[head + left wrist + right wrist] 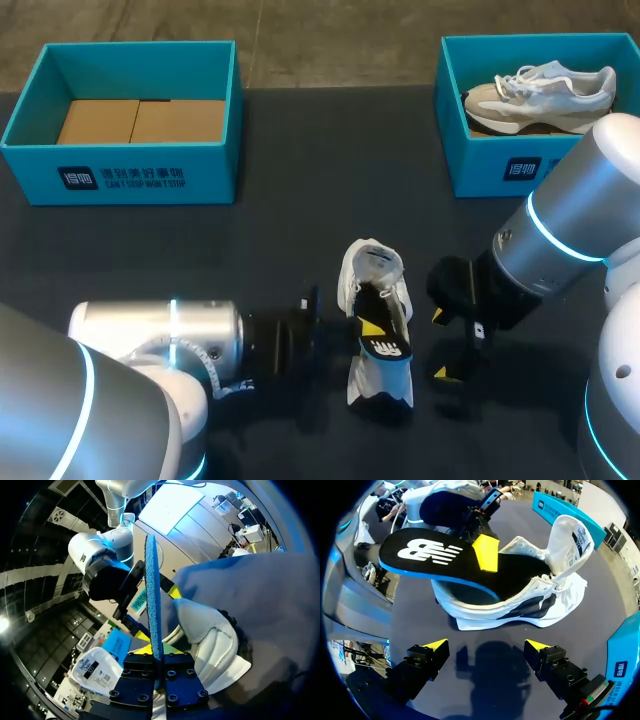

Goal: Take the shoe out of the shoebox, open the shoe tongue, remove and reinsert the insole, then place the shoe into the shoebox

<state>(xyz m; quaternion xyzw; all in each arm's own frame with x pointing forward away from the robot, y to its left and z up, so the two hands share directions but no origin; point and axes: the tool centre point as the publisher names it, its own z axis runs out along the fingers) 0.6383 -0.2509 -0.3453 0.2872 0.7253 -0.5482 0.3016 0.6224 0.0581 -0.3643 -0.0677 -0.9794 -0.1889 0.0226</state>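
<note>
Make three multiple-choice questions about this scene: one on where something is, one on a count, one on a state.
1. Where is the shoe with the insole sticking out? A: inside a box. B: on the table. C: on the floor.
2. How many teal boxes? A: one. B: two. C: three.
3. The right claw is: A: open. B: shut on the insole. C: shut on the shoe.
Answers: B, it lies on the table; B, a left box and a right box; A, its fingers stand apart, touching nothing.
</note>
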